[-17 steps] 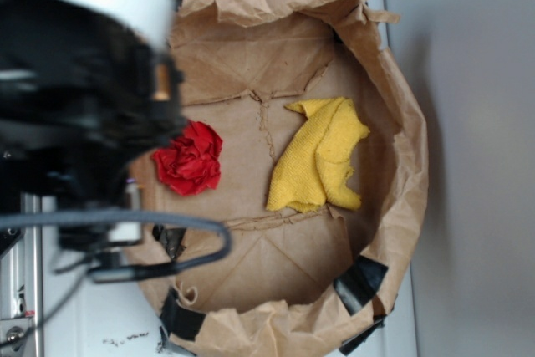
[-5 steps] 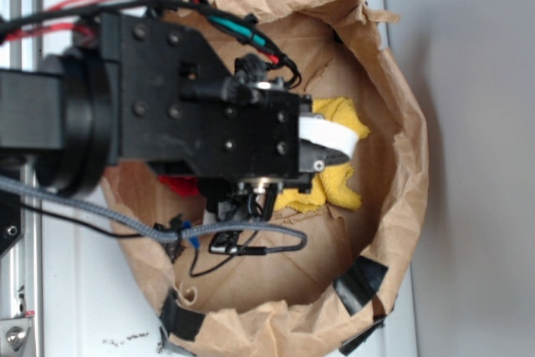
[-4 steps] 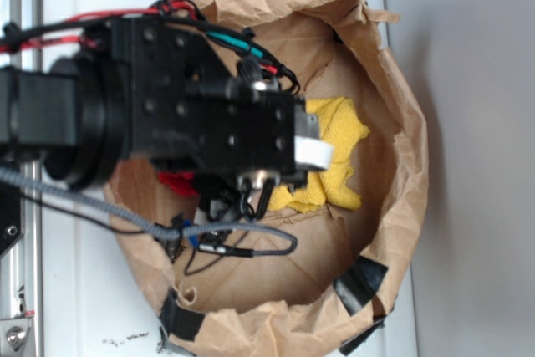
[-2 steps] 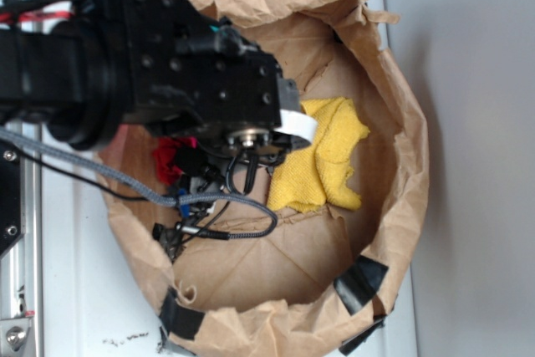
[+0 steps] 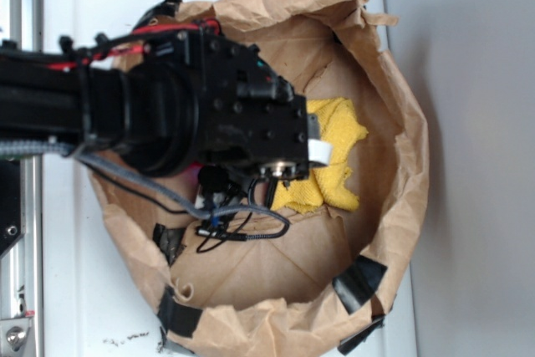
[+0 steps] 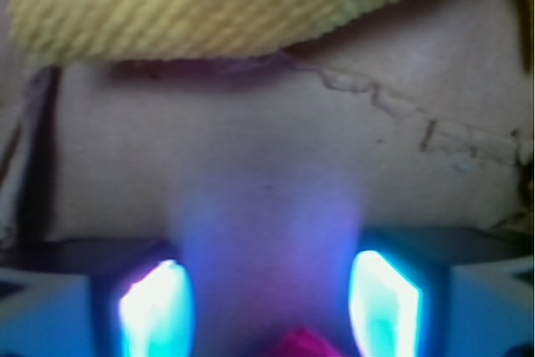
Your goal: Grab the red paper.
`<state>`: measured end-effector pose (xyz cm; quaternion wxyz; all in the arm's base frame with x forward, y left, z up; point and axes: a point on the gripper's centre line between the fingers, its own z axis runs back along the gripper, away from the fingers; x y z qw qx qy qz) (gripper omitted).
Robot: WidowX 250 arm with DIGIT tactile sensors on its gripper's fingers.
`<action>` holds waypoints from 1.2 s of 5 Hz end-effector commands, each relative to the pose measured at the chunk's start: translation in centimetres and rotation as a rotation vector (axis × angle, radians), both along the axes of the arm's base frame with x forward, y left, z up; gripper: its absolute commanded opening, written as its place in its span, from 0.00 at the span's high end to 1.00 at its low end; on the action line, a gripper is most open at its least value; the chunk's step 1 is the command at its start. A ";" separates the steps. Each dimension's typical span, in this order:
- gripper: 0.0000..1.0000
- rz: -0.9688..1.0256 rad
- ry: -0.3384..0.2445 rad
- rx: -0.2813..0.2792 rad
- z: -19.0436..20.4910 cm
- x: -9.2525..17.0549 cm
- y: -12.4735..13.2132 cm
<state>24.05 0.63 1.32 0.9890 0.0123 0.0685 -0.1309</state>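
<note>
- Gripper (image 6: 267,307) hangs low inside the brown paper bag (image 5: 401,165); in the wrist view its two glowing fingers (image 6: 155,311) stand apart with bare bag floor between them, holding nothing.
- Red paper (image 6: 298,344) shows only as a sliver at the bottom edge of the wrist view, between the fingers; contact cannot be judged.
- Yellow cloth (image 5: 338,152) lies just right of the gripper in the exterior view.
- Arm (image 5: 167,123) covers the bag's left half.
</note>
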 end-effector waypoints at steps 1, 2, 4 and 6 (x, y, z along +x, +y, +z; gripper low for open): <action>1.00 0.010 -0.081 -0.028 5.2 -3.0 -1.6; 1.00 0.059 -0.083 -0.108 9.1 -2.5 -1.3; 1.00 0.094 -0.080 -0.162 11.2 0.1 -0.2; 0.00 0.106 -0.107 -0.126 9.9 0.5 0.1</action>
